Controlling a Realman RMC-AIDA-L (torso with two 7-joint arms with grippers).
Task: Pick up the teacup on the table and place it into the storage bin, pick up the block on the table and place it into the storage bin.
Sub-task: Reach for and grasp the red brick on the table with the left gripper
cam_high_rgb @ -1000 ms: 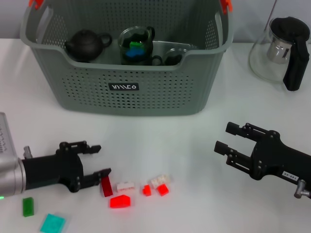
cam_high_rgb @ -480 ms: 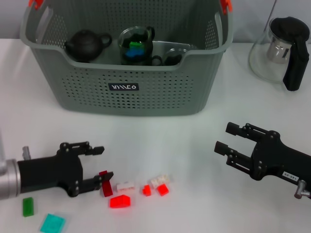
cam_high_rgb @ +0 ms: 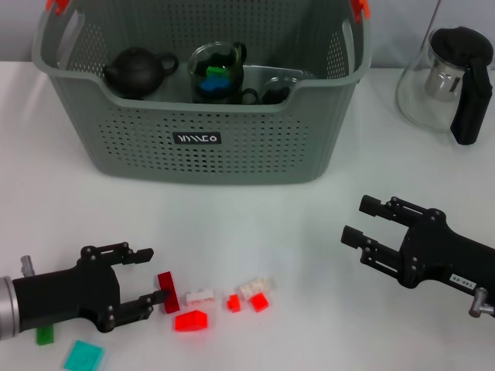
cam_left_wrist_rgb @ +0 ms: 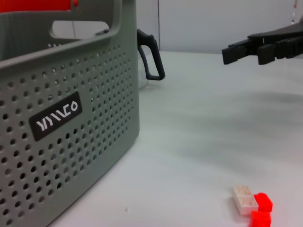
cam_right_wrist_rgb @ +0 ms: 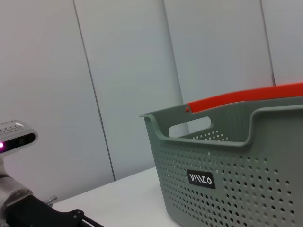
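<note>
White table open between storage bin, blocks, left hand spread

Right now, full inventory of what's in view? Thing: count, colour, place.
storage bin: 1, grey-green, perforated, orange handle ends, far centre-left of the table.
teapot: 1, dark, inside the bin, left.
glass cup: 1, clear with blue and green pieces inside, in the bin, centre.
glass pitcher: 1, clear with black handle, far right.
dark red block: 1, near side, at the left pincer's fingertips.
bright red blocks: 3, near centre.
white blocks: 2, among the red ones.
green block: 1, near left, partly hidden by the arm.
teal block: 1, near-left edge.
left pincer: open, low, near left.
right pincer: open, right side, away from the blocks.
</note>
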